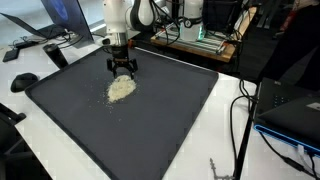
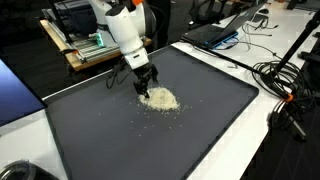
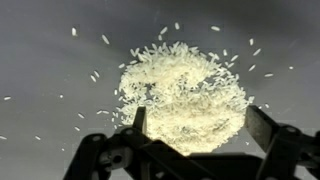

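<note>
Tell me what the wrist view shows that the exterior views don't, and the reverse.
Wrist view only: the clear shape of single grains in and around the rice pile, and the two fingers standing apart at the pile's lower edge in that picture.
Exterior views only: the whole dark mat, the white arm above it, and cables on the table beside the mat.
Both: the open tool hanging right over the one pile on the mat. Whether it touches the rice I cannot tell.
</note>
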`<action>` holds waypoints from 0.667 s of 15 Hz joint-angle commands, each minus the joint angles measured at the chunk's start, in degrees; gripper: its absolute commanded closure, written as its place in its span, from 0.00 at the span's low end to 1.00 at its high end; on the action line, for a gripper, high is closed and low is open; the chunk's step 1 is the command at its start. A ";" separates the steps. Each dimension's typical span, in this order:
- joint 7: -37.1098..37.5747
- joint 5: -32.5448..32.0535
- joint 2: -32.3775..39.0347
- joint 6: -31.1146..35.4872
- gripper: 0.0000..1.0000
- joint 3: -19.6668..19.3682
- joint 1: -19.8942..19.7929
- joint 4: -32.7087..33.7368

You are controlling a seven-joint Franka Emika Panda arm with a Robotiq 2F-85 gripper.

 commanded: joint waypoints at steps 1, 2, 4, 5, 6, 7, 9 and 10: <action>-0.03 -3.76 3.80 0.85 0.00 1.20 -2.15 2.71; 0.75 -4.59 3.77 0.72 0.00 -0.15 -1.06 3.12; 0.68 -5.63 4.60 0.99 0.00 0.35 -1.54 3.99; 0.76 -6.06 4.83 1.15 0.00 0.36 -1.39 4.40; 0.90 -6.43 5.05 1.16 0.00 0.30 -1.26 4.79; 1.17 -6.74 5.12 0.92 0.00 -0.08 -0.82 5.21; 1.97 -7.28 5.02 0.46 0.14 -1.49 0.55 5.86; 2.04 -7.44 5.16 0.46 0.27 -1.60 0.67 6.06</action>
